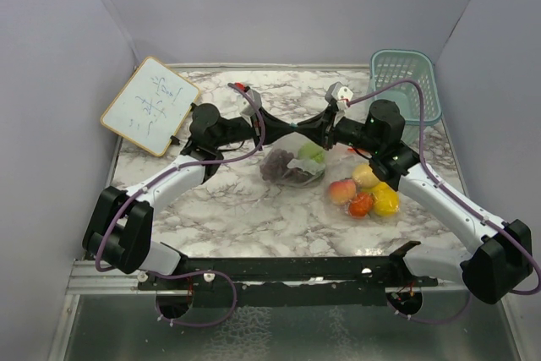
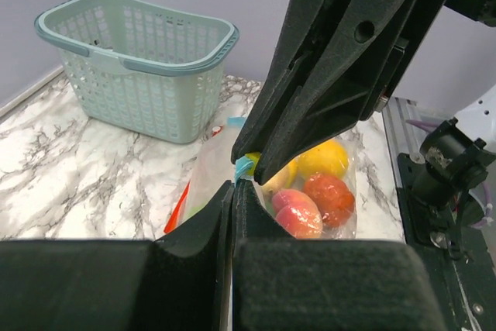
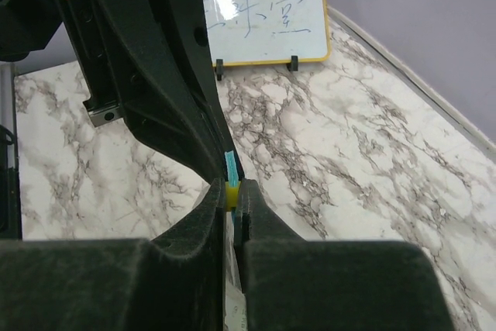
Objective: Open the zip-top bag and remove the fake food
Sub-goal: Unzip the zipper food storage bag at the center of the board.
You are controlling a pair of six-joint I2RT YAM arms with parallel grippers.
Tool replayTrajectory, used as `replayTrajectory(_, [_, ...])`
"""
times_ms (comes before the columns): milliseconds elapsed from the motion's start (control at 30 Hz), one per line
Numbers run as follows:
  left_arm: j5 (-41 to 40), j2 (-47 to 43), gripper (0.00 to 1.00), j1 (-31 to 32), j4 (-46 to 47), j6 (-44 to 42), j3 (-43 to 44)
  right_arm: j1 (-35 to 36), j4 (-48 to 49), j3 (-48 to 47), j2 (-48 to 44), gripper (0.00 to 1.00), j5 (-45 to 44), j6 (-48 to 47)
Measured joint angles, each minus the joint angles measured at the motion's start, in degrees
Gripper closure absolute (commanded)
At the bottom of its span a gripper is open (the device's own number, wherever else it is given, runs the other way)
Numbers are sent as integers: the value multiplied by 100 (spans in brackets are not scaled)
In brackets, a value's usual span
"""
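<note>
The clear zip-top bag (image 1: 296, 166) lies mid-table with its top edge lifted between my two grippers. Inside it I see fake food: dark grapes (image 1: 275, 166) and a green piece (image 1: 311, 152); beside the bag lie a peach (image 2: 298, 211), a red-orange tomato (image 2: 329, 195) and a yellow lemon (image 2: 325, 156). My left gripper (image 2: 233, 185) is shut on the bag's top edge, by the blue zip strip (image 2: 244, 167). Tip to tip against it, my right gripper (image 3: 232, 187) is shut on the zip's yellow slider (image 3: 232, 195). In the top view the grippers meet above the bag, left gripper (image 1: 283, 127) and right gripper (image 1: 306, 129).
A pale green plastic basket (image 1: 406, 82) stands at the back right corner. A small whiteboard (image 1: 150, 106) with writing leans at the back left. Grey walls close in the marble table (image 1: 220, 200) on three sides.
</note>
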State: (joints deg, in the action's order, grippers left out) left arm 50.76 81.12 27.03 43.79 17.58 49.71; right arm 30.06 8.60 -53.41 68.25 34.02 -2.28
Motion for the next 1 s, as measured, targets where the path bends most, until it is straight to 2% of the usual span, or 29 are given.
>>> replayTrajectory(533, [-1093, -356, 100, -376, 691, 970, -623, 35, -24, 42, 2, 98, -232, -63])
replayTrajectory(1000, [-1335, -358, 100, -713, 549, 1217, -592, 59, -136, 337, -339, 98, -592, -55])
